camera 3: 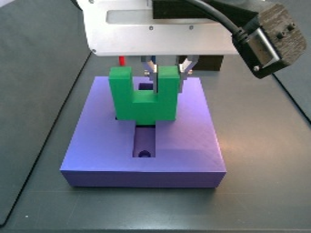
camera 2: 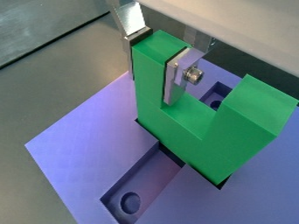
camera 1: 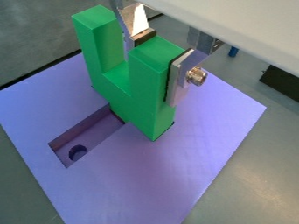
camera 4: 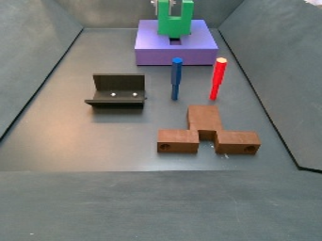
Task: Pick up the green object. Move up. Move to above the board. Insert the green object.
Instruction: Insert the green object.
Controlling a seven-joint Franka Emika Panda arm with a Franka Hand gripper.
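Note:
The green object (camera 1: 135,83), a bright green U-shaped block with prongs upright, stands with its base in the recess of the board (camera 1: 222,157). My gripper (camera 1: 158,54) is shut on one prong, silver fingers (camera 1: 179,74) pressing both faces. In a wrist view (camera 2: 193,109) the base sits in the slot, with a round hole (camera 2: 128,201) showing in the open part of the recess. In a side view the green object (camera 3: 144,96) stands at the middle back of the purple board (camera 3: 183,150) under my gripper (camera 3: 168,75). It also shows far off in a side view (camera 4: 175,19) on the board (camera 4: 201,49).
On the floor lie the dark fixture (camera 4: 117,91), a blue peg (camera 4: 176,78), a red peg (camera 4: 217,78) and a brown block (camera 4: 205,132). Grey walls ring the floor.

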